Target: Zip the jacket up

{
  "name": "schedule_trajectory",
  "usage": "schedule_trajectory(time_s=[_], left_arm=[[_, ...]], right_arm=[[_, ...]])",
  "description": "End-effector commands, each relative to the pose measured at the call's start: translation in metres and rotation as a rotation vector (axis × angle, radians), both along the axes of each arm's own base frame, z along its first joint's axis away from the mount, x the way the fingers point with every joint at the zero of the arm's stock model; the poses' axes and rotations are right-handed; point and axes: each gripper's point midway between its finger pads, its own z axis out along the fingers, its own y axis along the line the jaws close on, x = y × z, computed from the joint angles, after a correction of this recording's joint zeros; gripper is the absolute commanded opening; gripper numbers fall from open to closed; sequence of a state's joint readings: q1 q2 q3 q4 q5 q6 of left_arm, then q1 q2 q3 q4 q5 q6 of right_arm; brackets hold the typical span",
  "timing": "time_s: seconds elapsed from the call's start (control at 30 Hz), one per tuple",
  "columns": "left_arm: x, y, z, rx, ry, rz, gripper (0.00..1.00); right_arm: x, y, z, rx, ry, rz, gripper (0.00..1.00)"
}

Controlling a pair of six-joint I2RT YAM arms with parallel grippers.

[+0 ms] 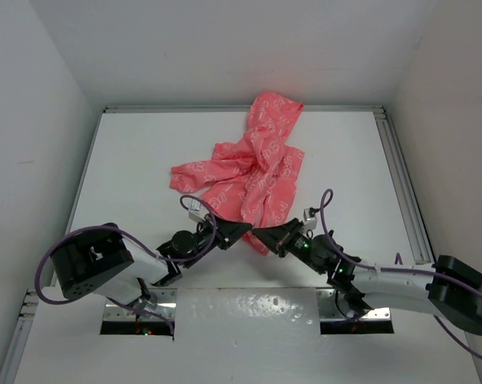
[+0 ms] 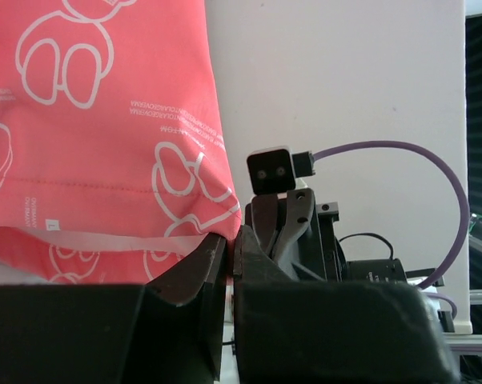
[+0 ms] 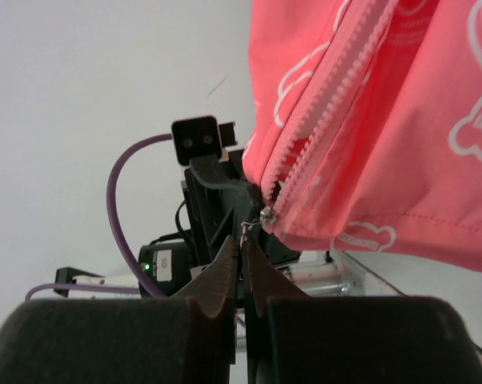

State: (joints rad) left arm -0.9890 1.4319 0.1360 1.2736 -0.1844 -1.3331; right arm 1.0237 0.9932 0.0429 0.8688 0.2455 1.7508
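The coral-pink jacket (image 1: 253, 172) with white outline print lies crumpled on the white table, its bottom hem toward me. My left gripper (image 1: 239, 234) is shut on the jacket's bottom hem corner (image 2: 217, 228). My right gripper (image 1: 261, 236) faces it, shut on the small metal zipper pull (image 3: 247, 228) at the bottom of the zipper (image 3: 325, 120). The zipper teeth run apart upward from the slider (image 3: 267, 214). The two grippers nearly touch tip to tip at the hem.
A metal rail (image 1: 401, 176) runs along the table's right edge. White walls enclose the back and sides. A shiny plate (image 1: 249, 308) lies between the arm bases at the near edge.
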Motion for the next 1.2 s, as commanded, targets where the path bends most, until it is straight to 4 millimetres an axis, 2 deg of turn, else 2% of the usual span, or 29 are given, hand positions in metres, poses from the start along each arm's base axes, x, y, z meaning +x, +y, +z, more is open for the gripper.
schedule_trajectory(time_s=[0.0, 0.03, 0.07, 0.1, 0.17, 0.2, 0.23, 0.3, 0.37, 0.5, 0.63, 0.77, 0.8, 0.83, 0.9, 0.93, 1.0, 1.07, 1.1, 1.17], left_arm=[[-0.007, 0.008, -0.013, 0.045, 0.011, 0.002, 0.0], [-0.009, 0.012, -0.019, 0.06, 0.018, 0.001, 0.0], [-0.011, 0.013, -0.021, 0.066, 0.019, 0.003, 0.0], [-0.012, 0.016, -0.024, 0.084, 0.018, 0.0, 0.0], [-0.015, 0.021, -0.033, 0.113, 0.031, 0.004, 0.0], [-0.017, 0.023, -0.031, 0.119, 0.016, 0.003, 0.0], [-0.019, 0.027, -0.038, 0.142, 0.022, 0.004, 0.0], [-0.022, 0.031, -0.036, 0.14, 0.007, 0.005, 0.0], [-0.022, 0.033, -0.031, 0.135, -0.014, 0.006, 0.0], [-0.021, 0.038, -0.033, 0.168, -0.023, 0.02, 0.0], [-0.02, 0.039, -0.035, 0.188, -0.017, 0.029, 0.0], [-0.019, 0.039, -0.035, 0.183, -0.01, 0.032, 0.0], [-0.019, 0.038, -0.034, 0.177, -0.008, 0.031, 0.0], [-0.02, 0.038, -0.034, 0.175, -0.006, 0.028, 0.0], [-0.021, 0.037, -0.033, 0.166, -0.002, 0.021, 0.0], [-0.022, 0.037, -0.033, 0.152, 0.013, 0.018, 0.0], [-0.026, 0.035, -0.026, 0.118, 0.008, -0.003, 0.0], [-0.029, 0.033, -0.024, 0.1, 0.021, -0.02, 0.0], [-0.031, 0.031, -0.024, 0.101, 0.03, -0.038, 0.0], [-0.034, 0.029, -0.023, 0.093, 0.039, -0.057, 0.0]], right_arm=[[0.005, -0.023, -0.023, -0.074, -0.031, -0.082, 0.0], [0.009, -0.021, -0.013, -0.074, -0.053, -0.095, 0.0], [0.012, -0.025, -0.019, -0.12, -0.07, -0.114, 0.0], [0.019, -0.019, -0.004, -0.118, -0.09, -0.128, 0.0], [0.028, -0.021, 0.004, -0.166, -0.136, -0.163, 0.0], [0.034, -0.028, -0.009, -0.256, -0.116, -0.202, 0.0], [0.04, -0.027, 0.003, -0.286, -0.156, -0.22, 0.0], [0.05, -0.033, 0.008, -0.354, -0.175, -0.274, 0.0], [0.055, -0.037, 0.007, -0.438, -0.202, -0.286, 0.0], [0.057, -0.037, 0.004, -0.549, -0.221, -0.268, 0.0], [0.046, -0.025, -0.008, -0.577, -0.22, -0.163, 0.0], [0.027, -0.009, -0.011, -0.63, -0.281, -0.006, 0.0], [0.024, -0.006, -0.01, -0.624, -0.309, 0.019, 0.03], [0.02, -0.003, -0.007, -0.622, -0.359, 0.051, 0.12], [0.008, 0.009, 0.006, -0.542, -0.443, 0.122, 0.17], [0.0, 0.014, 0.009, -0.546, -0.506, 0.186, 0.24], [-0.006, 0.021, 0.013, -0.565, -0.568, 0.247, 0.23], [-0.011, 0.023, 0.006, -0.618, -0.612, 0.315, 0.2], [-0.014, 0.026, 0.011, -0.628, -0.655, 0.345, 0.21], [-0.017, 0.027, 0.018, -0.628, -0.702, 0.366, 0.29]])
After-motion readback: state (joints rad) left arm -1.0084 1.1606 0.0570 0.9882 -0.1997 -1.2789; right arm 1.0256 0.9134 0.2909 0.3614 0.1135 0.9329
